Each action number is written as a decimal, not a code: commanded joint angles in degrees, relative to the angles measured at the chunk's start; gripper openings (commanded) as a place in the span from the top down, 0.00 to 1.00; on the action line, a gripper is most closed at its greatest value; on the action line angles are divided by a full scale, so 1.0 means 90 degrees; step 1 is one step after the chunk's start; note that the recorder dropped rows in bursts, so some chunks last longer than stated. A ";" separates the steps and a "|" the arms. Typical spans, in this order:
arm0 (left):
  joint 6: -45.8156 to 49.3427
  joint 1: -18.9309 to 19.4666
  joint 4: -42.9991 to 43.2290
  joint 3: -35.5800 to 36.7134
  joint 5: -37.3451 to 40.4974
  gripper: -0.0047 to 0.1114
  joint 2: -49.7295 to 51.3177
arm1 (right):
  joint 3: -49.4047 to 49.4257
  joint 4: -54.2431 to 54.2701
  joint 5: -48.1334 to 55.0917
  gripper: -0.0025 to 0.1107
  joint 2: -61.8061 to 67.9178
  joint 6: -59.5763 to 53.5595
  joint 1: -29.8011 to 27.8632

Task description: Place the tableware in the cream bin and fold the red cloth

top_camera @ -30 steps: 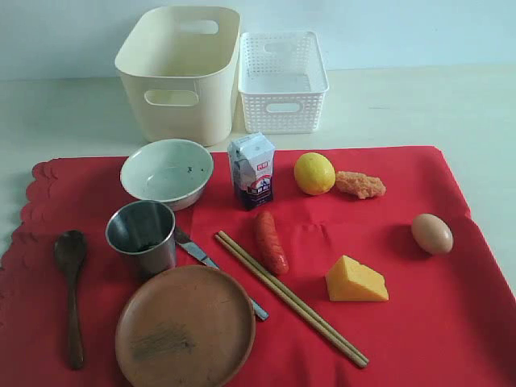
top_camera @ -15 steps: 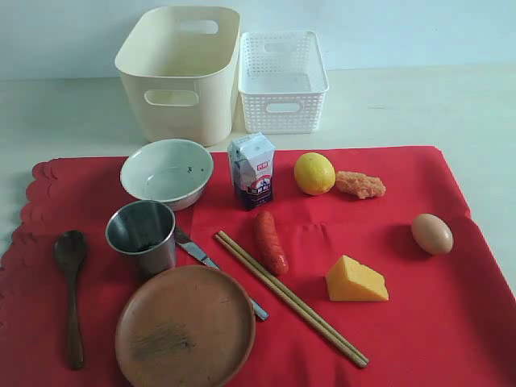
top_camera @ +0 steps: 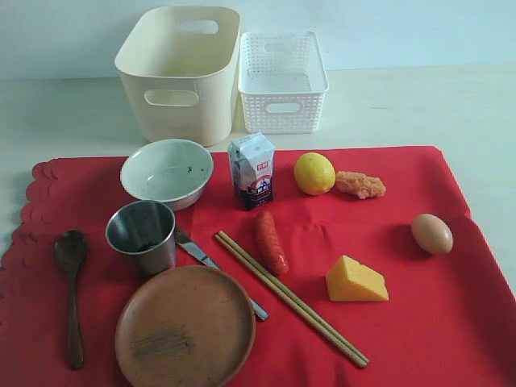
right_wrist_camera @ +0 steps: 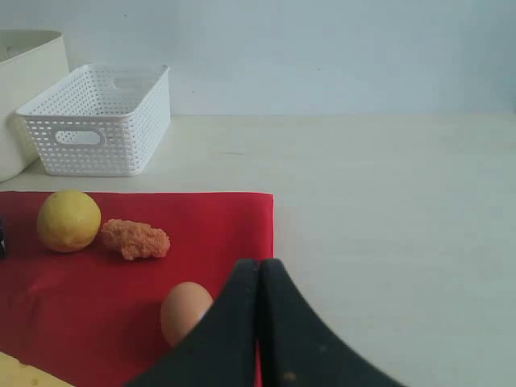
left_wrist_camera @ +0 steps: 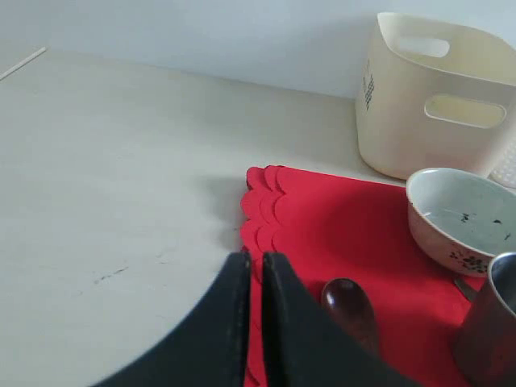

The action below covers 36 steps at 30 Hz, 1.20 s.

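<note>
Over on the left, the left jaws are all but closed, a thin slit between them and nothing in it. They hang over the bare worktop [top_camera: 403, 105], right at the scalloped edge of the red cloth [top_camera: 419, 322]. The dark wooden spoon [top_camera: 72, 298] lies just beyond their tips, flat on the cloth. Farther out from them the steel cup [top_camera: 143, 236] stands upright, with the pale bowl [top_camera: 167, 172] behind it. The cream bin [top_camera: 181, 121] sits well beyond, off the cloth.

Moving across, the brown plate [top_camera: 185, 326] lies near the cup, and the metal knife [top_camera: 193, 250] runs partly under its rim. The chopsticks [top_camera: 290, 298] lie side by side on a slant.

Then comes the food: milk carton [top_camera: 252, 171], sausage [top_camera: 271, 240], lemon [top_camera: 314, 173] and cheese [top_camera: 355, 280].

On the right, the right jaws are pressed fully together, holding nothing. They are at the cloth's straight edge, with the egg [top_camera: 432, 233] just beside their tips. The white basket [top_camera: 258, 117] stands far ahead of them, next to the bin.
</note>
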 commanded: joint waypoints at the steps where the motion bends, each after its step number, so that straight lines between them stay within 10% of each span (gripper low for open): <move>1: -0.0013 0.0009 0.0023 0.0023 -0.0029 0.89 -0.0042 | 0.0027 0.0001 -0.0050 0.98 -0.0038 -0.0019 0.0024; 36: -0.0013 0.0009 0.0023 0.0023 -0.0029 0.89 -0.0042 | -0.0838 -0.0023 -0.0062 0.98 0.0216 -0.0019 0.0024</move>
